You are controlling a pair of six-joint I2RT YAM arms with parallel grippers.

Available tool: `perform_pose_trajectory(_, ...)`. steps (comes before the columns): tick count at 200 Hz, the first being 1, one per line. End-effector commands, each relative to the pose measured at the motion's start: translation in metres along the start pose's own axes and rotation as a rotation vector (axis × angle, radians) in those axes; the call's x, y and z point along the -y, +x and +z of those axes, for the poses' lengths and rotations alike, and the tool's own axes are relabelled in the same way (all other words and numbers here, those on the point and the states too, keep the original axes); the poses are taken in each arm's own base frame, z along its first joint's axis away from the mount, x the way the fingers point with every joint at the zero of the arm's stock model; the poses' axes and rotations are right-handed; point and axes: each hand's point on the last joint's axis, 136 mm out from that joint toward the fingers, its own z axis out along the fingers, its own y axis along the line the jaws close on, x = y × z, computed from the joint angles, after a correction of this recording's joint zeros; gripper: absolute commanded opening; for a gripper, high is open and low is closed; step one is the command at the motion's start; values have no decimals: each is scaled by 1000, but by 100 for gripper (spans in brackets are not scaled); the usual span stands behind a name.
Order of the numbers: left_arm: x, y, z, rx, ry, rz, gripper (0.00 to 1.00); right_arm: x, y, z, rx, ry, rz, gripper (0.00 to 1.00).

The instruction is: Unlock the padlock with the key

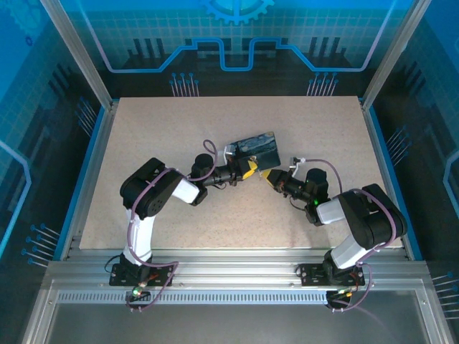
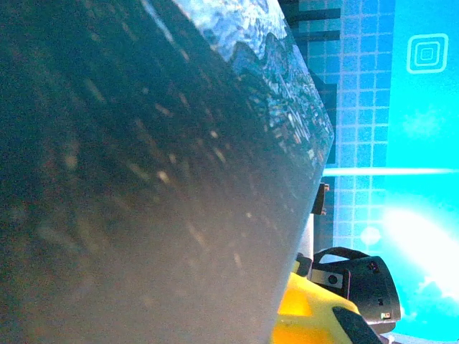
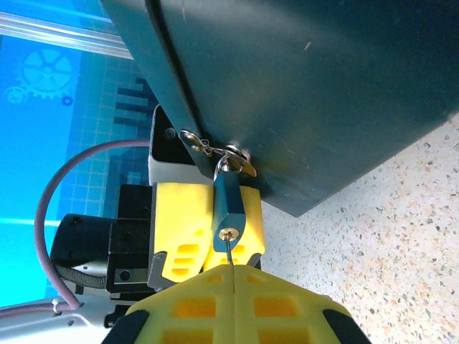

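Observation:
A small blue padlock [image 3: 229,204] hangs by its shackle from a metal hasp [image 3: 215,150] on a dark box [image 3: 301,86]. A thin key [image 3: 230,252] sits in the keyhole on the padlock's underside. My right gripper [image 3: 235,269] is shut on that key, its yellow fingers pressed together just below the lock. Directly behind the padlock is my left gripper [image 3: 209,240], its yellow fingers close together; whether they pinch the lock I cannot tell. From above, the left gripper [image 1: 249,170] and right gripper [image 1: 269,176] meet nose to nose at the box [image 1: 254,147].
The box's dark side [image 2: 158,179] looms very close in the left wrist view, with one yellow finger [image 2: 315,315] showing past its edge. The speckled table [image 1: 215,215] is fenced by aluminium posts and blue panels.

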Motion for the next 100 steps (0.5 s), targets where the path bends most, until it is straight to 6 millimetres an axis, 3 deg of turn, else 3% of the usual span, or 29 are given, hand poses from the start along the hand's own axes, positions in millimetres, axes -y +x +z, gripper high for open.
perform_pose_trajectory(1, 20, 14, 3, -60, 85, 49, 0, -12, -9, 6, 27, -18, 9, 0)
perform_pose_trajectory(59, 21, 14, 5, -60, 84, 55, 0, 4, 0, 9, 49, 55, 127, 0)
perform_pose_trajectory(100, 19, 26, 12, -107, 66, 67, 0, -7, -2, 33, 44, 92, 101, 0)
